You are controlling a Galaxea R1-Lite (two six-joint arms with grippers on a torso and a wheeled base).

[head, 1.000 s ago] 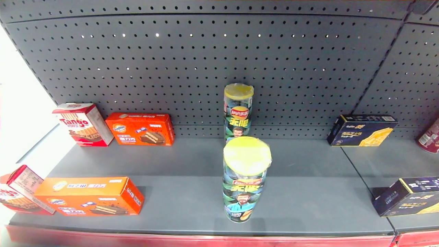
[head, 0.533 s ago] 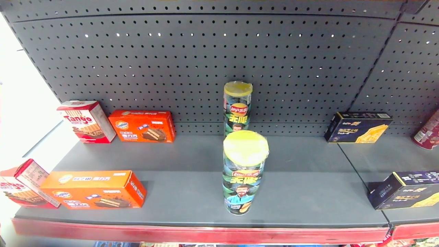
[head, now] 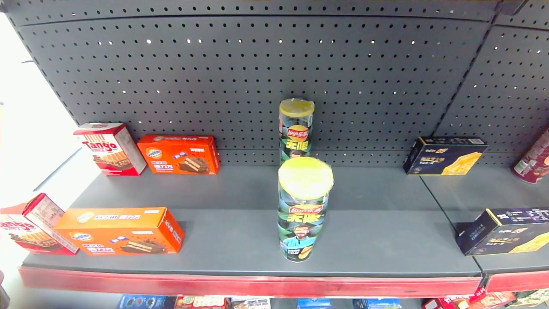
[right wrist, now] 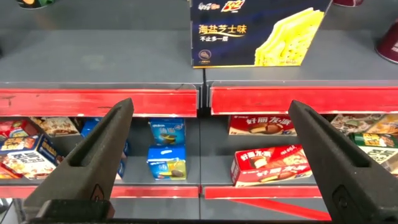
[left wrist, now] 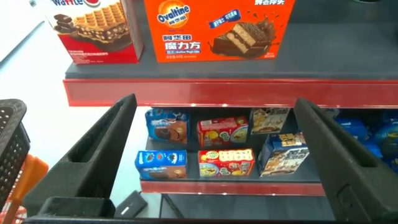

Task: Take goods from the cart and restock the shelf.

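My left claw [left wrist: 214, 102] and right claw [right wrist: 210, 104] both sit spread wide and empty in front of the shelf [head: 377, 240], so honestly my worry is swinging the next box up from the cart [left wrist: 9, 149] and knocking the tall chip can [head: 303, 206], upright near the front edge, right off.

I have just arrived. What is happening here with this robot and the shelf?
Nothing is being held at this moment. The left hand and the right hand are both open and empty, facing the red front edge of the shelf. On it, the front chip can stands upright in the middle, with the back chip can behind it. Orange boxes and red boxes sit to the left, dark blue boxes to the right.
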